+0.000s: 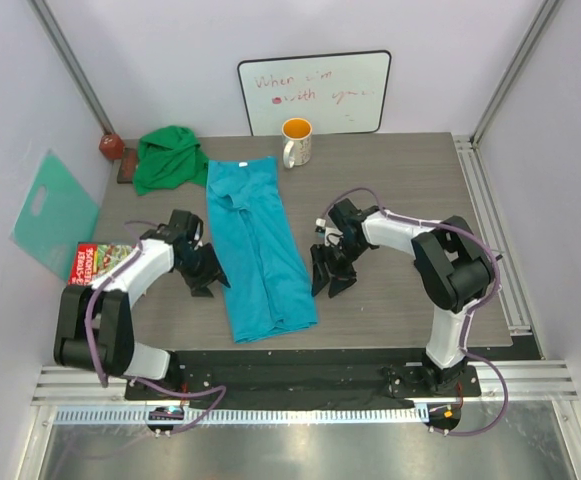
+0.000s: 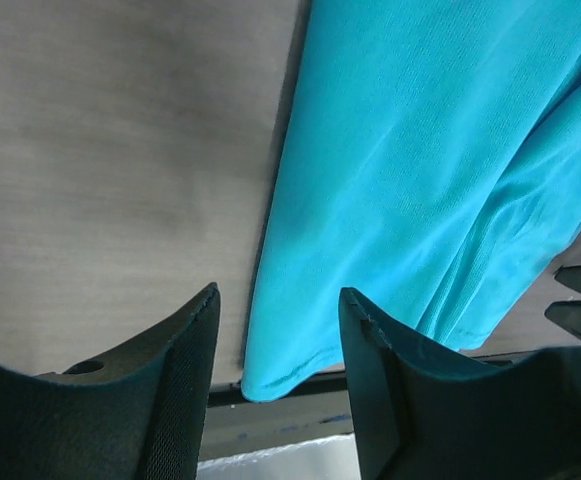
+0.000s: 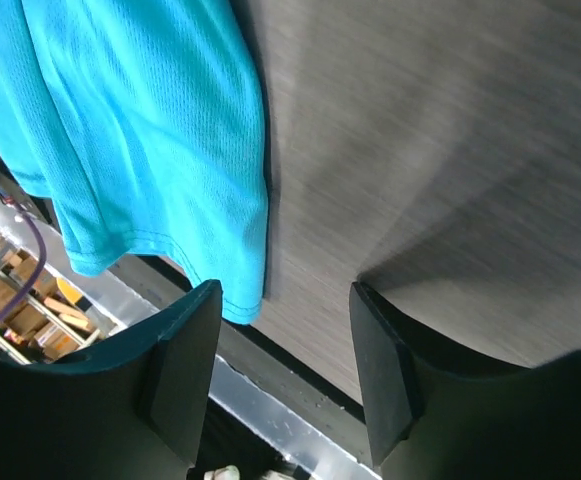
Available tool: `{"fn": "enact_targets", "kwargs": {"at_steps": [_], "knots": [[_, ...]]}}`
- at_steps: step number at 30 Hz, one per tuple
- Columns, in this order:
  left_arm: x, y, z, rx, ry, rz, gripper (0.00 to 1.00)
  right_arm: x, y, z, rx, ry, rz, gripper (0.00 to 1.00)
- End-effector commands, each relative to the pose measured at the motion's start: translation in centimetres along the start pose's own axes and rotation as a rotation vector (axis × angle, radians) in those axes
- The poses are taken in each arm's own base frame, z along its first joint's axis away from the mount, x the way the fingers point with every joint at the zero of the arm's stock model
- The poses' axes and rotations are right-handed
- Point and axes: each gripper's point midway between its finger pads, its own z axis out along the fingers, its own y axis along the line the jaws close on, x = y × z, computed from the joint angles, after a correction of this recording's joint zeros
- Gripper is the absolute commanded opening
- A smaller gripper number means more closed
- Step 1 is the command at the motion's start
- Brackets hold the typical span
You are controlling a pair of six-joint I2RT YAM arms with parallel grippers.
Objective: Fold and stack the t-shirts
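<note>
My left end effector point(image 1: 204, 275) is open, fingers spread at the left edge of the turquoise t-shirt point(image 1: 260, 250), and my right end effector point(image 1: 330, 277) is open too, low over bare bench point(image 1: 410, 190) just beside the shirt's right edge. The turquoise t-shirt lies as a long narrow strip down the middle of the bench, from near the mug point(image 1: 296, 142) to the near edge. The green t-shirt point(image 1: 170, 158) sits crumpled at the far left, just beside the strip's far end.
</note>
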Motion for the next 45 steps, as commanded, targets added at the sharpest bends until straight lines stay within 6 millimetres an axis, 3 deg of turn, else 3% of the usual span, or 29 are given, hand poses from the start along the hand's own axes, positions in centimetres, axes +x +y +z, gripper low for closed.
{"fn": "enact_targets", "kwargs": {"at_steps": [1,3,9,19,28,39,45], "knots": [[1.1,-0.3,-1.1,0.069,-0.044,-0.052,0.53,-0.1,1.2,-0.6,-0.062,-0.073,-0.070,0.62],[1.6,-0.1,-0.5,0.087,-0.041,-0.064,0.53,0.0,0.8,0.0,-0.069,-0.089,-0.077,0.68],[3.0,-0.1,1.0,0.124,0.027,-0.073,0.54,1.0,0.3,1.8,-0.115,-0.042,-0.059,0.68],[6.7,2.4,3.3,0.125,0.092,-0.145,0.53,1.5,-0.6,2.8,-0.101,-0.018,-0.027,0.68],[8.1,3.5,4.4,0.135,0.090,-0.204,0.53,2.6,-0.9,4.2,-0.133,0.041,0.031,0.68],[9.5,4.3,5.6,0.135,0.128,-0.233,0.51,3.6,0.4,6.0,-0.180,0.098,0.027,0.65],[9.7,4.1,5.3,0.157,0.108,-0.223,0.50,4.2,1.1,6.8,-0.175,0.131,-0.006,0.63]]}}
